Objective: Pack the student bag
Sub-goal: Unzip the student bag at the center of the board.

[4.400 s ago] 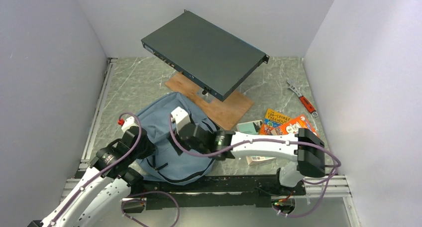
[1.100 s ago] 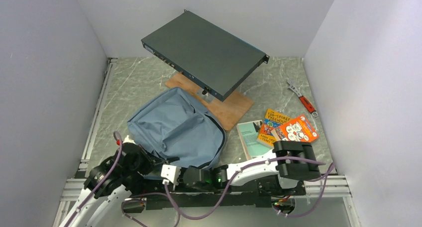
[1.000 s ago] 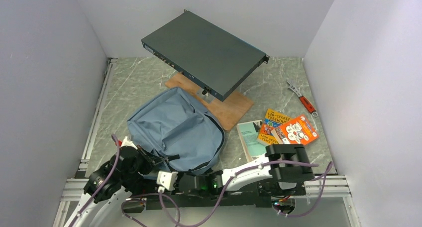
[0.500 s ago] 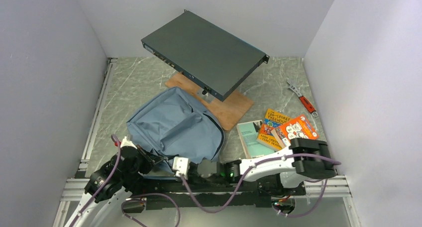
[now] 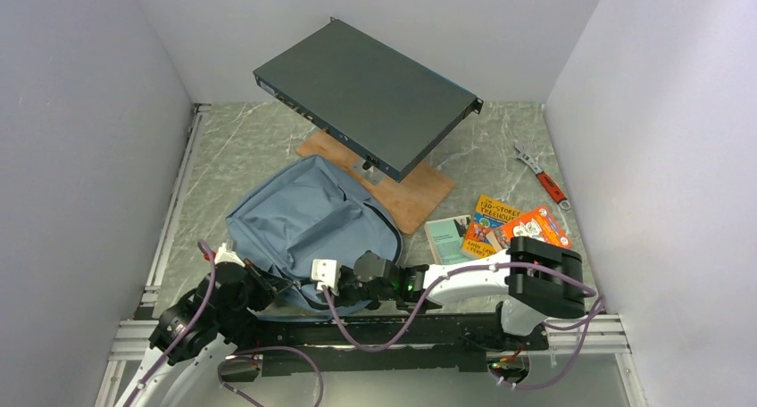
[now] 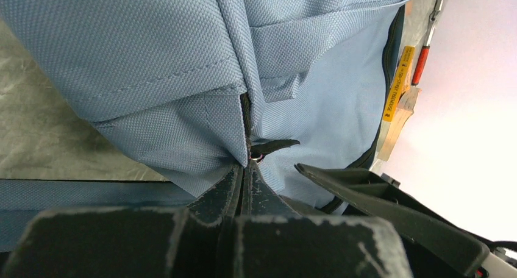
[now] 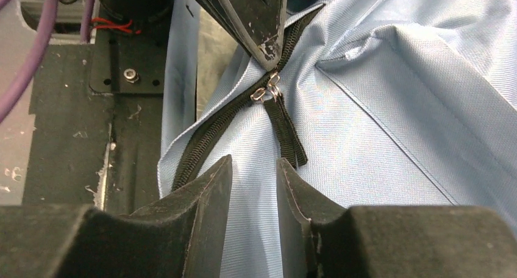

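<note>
Backpack first: the student bag (image 5: 303, 220) lay slumped on the grey table (image 5: 241, 148), left of centre, its near edge close to the arms' bases and its far corner just beside the wooden board (image 5: 420, 197). Down at that near edge, the left gripper (image 6: 244, 168) was clamped shut, jaws pressed together on a fold of the blue fabric right at the black zipper (image 7: 201, 144). The cloth puckered toward its tip. And there was the silver slider (image 7: 265, 94), sitting just off the left fingertips (image 7: 268, 52), its black pull strap (image 7: 285, 135) trailing loose across the bag.

Over to the right gripper (image 7: 253, 163): it hovered low above the fabric, jaws parted a little, nothing between them, the pull strap just ahead of its tips. The two grippers sat close together, nose to nose.

Off to the right, a stack of books (image 5: 509, 228) lay beside the bag, apart from it. A red-handled wrench (image 5: 544, 179) rested farther back, and the dark metal box (image 5: 366, 95) sat tilted above the board.
</note>
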Controlling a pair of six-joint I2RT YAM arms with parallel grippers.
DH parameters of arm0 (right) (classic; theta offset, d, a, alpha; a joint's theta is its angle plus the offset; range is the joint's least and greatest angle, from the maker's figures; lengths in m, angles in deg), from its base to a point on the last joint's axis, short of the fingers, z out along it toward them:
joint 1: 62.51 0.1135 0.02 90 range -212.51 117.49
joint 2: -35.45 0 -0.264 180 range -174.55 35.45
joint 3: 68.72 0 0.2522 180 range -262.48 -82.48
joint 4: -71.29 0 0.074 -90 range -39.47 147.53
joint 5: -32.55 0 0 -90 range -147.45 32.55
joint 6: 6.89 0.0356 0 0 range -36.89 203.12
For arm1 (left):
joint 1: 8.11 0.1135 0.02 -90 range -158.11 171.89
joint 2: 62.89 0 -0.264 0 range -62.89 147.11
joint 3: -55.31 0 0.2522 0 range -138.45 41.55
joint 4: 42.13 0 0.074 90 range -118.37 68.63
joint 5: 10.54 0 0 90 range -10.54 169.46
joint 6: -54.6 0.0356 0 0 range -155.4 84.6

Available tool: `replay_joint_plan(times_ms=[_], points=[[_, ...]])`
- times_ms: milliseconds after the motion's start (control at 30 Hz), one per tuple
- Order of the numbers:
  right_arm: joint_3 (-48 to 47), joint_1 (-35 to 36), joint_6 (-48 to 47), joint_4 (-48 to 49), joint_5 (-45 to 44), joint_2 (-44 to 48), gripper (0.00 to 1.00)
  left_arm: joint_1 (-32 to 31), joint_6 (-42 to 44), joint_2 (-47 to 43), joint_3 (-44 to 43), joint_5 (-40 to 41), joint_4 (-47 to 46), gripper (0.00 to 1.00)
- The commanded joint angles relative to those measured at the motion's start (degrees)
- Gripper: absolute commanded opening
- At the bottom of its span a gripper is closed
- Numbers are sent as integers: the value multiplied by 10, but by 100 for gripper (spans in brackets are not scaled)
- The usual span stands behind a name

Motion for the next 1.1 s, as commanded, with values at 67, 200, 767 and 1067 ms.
replay_joint_plan(times_ms=[67, 200, 767, 1067], points=[[-7, -19, -20, 28, 66, -14, 37, 3, 20, -75, -17, 16, -56, 0], [-2, -25, -8, 36, 74, -25, 38, 3, 19, -83, -17, 19, -53, 0], [-41, -33, 13, 66, 57, -105, 44, 4, 31, -88, 1, -16, -80, 0], [-73, -25, 3, 64, 65, -136, 43, 4, 35, -85, 5, -24, -100, 0]])
